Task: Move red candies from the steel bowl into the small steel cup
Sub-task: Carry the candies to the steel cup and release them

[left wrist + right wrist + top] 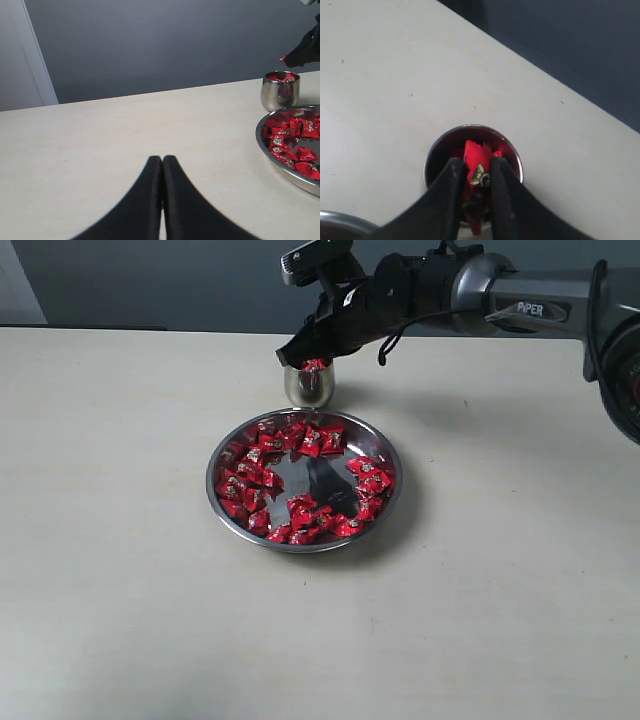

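The steel bowl (225, 510) sits mid-table with many red candies (262, 478) ringed round its floor; its rim (261, 145) and candies (286, 131) also show in the left wrist view. Just behind it stands the small steel cup (308, 388), with red candies inside (280, 76). My right gripper (303, 360) hangs directly over the cup's mouth (432, 155), shut on one red candy (476, 162) pinched between its fingers. My left gripper (162, 159) hangs high over bare table to the left, shut and holding nothing.
The pale table (120, 540) stretches around the bowl on all sides. A dark wall (150, 40) runs behind the table's far edge. The right arm (520, 300) reaches in from the upper right above the table.
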Tool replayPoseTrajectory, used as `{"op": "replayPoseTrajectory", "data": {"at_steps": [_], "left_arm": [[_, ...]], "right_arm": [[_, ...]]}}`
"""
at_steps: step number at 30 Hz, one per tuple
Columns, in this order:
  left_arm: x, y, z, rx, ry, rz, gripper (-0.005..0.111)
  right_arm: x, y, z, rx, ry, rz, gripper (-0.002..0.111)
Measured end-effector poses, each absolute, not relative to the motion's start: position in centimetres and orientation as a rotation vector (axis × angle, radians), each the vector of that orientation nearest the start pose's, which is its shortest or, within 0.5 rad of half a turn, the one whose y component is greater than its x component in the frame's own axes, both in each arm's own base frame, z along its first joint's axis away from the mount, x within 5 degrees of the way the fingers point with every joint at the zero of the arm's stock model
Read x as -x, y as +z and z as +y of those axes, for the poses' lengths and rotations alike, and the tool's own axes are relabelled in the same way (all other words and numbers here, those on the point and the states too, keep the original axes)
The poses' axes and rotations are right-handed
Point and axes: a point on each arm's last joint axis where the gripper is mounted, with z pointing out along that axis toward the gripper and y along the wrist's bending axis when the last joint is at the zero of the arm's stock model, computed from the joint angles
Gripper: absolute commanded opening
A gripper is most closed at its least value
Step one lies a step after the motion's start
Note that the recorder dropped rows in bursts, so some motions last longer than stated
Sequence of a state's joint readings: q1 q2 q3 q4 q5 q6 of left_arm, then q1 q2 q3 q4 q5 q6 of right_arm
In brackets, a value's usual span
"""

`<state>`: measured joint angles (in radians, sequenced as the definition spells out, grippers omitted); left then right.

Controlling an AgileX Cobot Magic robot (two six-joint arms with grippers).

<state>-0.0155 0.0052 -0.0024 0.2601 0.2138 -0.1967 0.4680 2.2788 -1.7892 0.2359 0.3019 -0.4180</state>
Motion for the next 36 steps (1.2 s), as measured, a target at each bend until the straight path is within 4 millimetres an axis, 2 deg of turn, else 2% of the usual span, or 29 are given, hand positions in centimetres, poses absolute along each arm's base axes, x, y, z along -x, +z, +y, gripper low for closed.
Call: {"op": "replayPoseTrajectory", "data": {"at_steps": [2, 7, 10, 36], "left_arm": [[-5.60, 19.49, 0.41, -0.021, 0.078, 1.693, 0.000], [-5.60, 19.49, 0.41, -0.021, 0.078, 1.693, 0.000], [-5.60, 19.49, 0.41, -0.021, 0.078, 1.693, 0.000], [-5.60, 19.49, 0.41, -0.021, 0.078, 1.693, 0.000]], "right_arm": [[-46.40, 17.30, 24.14, 0.768, 0.224, 2.137, 0.003], [-46.57, 17.50, 24.17, 0.752, 0.221, 2.112, 0.022], [-46.59, 17.53, 24.17, 0.749, 0.222, 2.109, 0.027], [-47.05, 18.03, 24.09, 0.667, 0.247, 2.066, 0.028]]}}
